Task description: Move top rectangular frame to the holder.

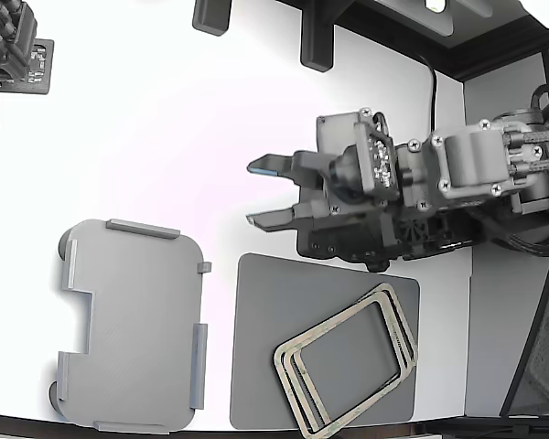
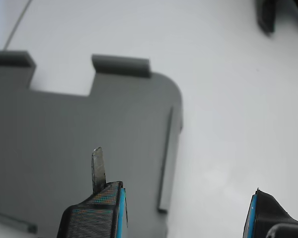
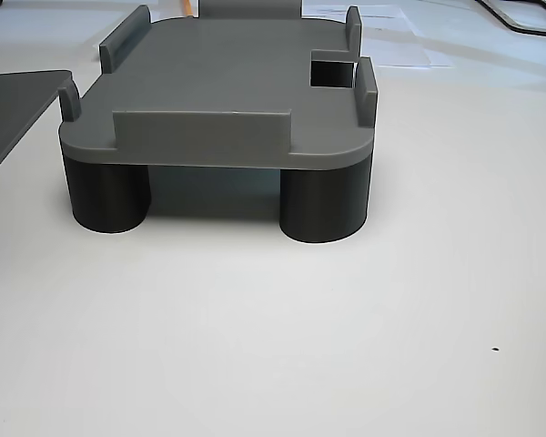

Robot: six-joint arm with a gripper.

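Fingers (image 1: 267, 194) released, gripping nothing, above bare worktop (image 1: 165, 137). Top rectangular frame (image 1: 348, 368): beige, thin, open-centred, stacked on grey mat (image 1: 265, 366). Holder (image 1: 133, 325) empty.

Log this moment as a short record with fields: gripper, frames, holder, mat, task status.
gripper: gripper open, nothing between its fingers, hovering over bare table beyond the mat
frames: stack of frames lying flat and skewed on the mat, near its corner at the exterior view's lower right; top rectangular frame on the pile
holder: holder empty, standing on round feet, at the exterior view's left of the mat
mat: dark grey mat flat on the white table
task status: frame not yet picked up
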